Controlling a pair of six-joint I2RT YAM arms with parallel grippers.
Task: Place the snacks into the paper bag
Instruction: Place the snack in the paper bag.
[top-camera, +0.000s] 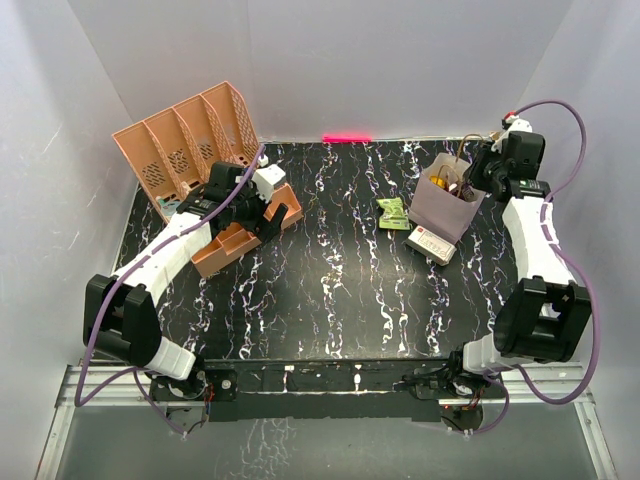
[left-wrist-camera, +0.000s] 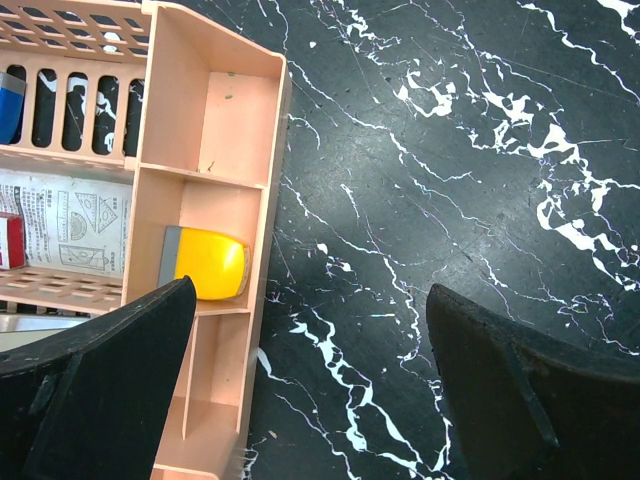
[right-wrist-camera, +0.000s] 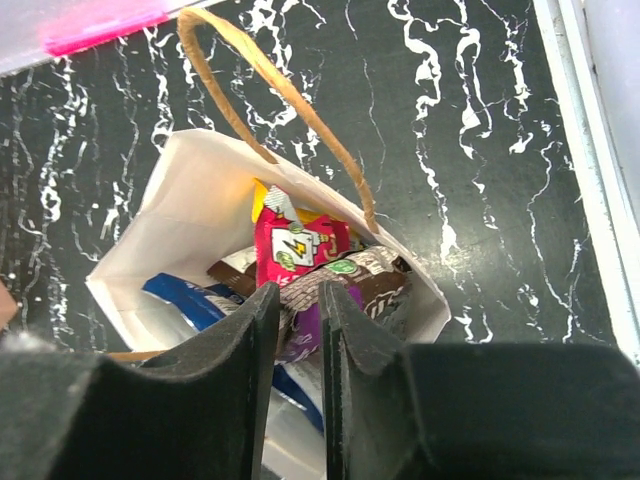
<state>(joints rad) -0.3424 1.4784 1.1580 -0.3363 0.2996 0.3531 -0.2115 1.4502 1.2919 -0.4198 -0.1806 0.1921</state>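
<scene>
Right fingers (right-wrist-camera: 235, 380) hang over the pale lilac paper bag (top-camera: 446, 214), a narrow slit between them; whether they pinch the purple-brown packet (right-wrist-camera: 350, 285) there, I cannot tell. Left fingers (left-wrist-camera: 100, 380) stand wide apart, empty. A green shiny packet (top-camera: 392, 213) lies on the bench (top-camera: 330, 290) just left of the bag, nearer the right arm.

No text is reading clearly: the printed sheet (left-wrist-camera: 60, 215) in the left organiser (left-wrist-camera: 215, 110) is showing illegible small print, the pink packet (right-wrist-camera: 290, 245) in the paper bag (right-wrist-camera: 190, 190) a zigzag mark.
</scene>
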